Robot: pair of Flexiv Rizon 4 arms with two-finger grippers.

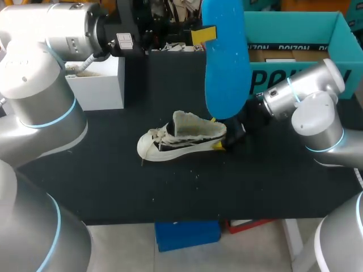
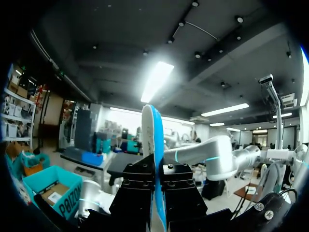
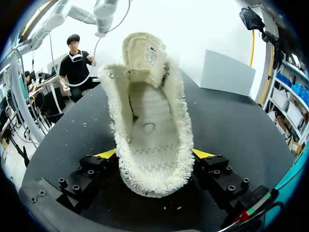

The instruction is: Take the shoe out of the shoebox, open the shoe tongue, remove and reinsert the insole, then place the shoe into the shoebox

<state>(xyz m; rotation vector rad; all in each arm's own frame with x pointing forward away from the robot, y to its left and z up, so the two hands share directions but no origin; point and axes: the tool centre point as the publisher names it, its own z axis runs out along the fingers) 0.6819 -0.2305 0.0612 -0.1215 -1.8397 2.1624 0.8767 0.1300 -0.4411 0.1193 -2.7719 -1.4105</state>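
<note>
A white shoe (image 1: 176, 139) lies on its sole in the middle of the black table (image 1: 113, 170), toe to the left, tongue pulled open. My right gripper (image 1: 220, 133) is open around its heel, one yellow tip on each side. In the right wrist view the shoe (image 3: 149, 121) fills the space between the fingers (image 3: 108, 153), its inside bare. My left gripper (image 1: 205, 35) is raised above the shoe, shut on a blue insole (image 1: 227, 68) that hangs down on end. In the left wrist view the insole (image 2: 153, 145) stands edge-on out of that gripper (image 2: 158, 188).
The teal shoebox (image 1: 295, 28) stands open at the back right, behind my right arm. A white box (image 1: 99, 82) sits at the back left. Bare black table lies in front of and to the left of the shoe.
</note>
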